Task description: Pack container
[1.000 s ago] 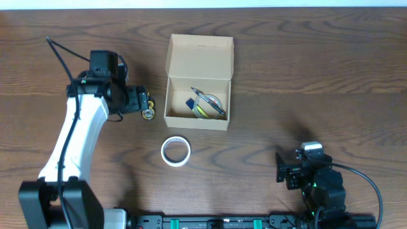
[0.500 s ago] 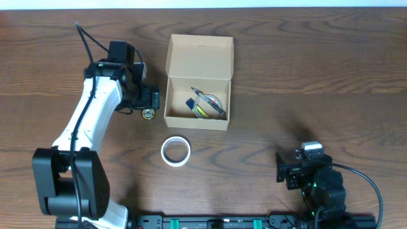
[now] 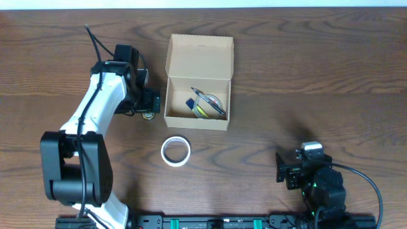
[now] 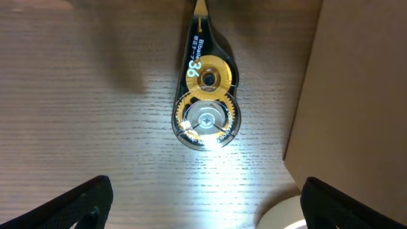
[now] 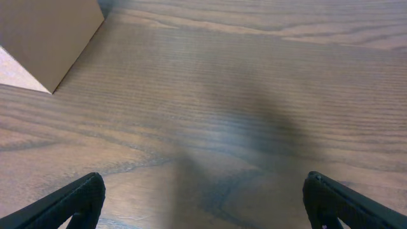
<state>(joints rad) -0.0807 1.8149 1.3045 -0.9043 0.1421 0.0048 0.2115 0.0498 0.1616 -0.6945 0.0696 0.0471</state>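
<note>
The container point(image 3: 197, 119) is a tan cardboard box whose flap lid point(image 3: 200, 56) stands open at the back, with a blue item and a clear tape dispenser point(image 3: 208, 105) lying inside. My left gripper point(image 3: 149, 105) hovers open just left of it, above a black correction-tape dispenser point(image 4: 205, 105) with yellow gears that lies on the table, partly hidden in the overhead view. Nothing sits between the left fingers point(image 4: 70, 207). In the left wrist view the container's wall point(image 4: 356, 95) fills the right side. My right gripper point(image 3: 283, 172) rests open near the front right, far from the container.
A white tape roll point(image 3: 175, 151) lies on the wood table in front of the container, and its edge shows at the bottom of the left wrist view point(image 4: 286, 217). The container's corner point(image 5: 44, 38) shows at the top left of the right wrist view.
My left arm has swung right toward the container, bringing the open gripper over the correction-tape dispenser. The right arm has not moved.
</note>
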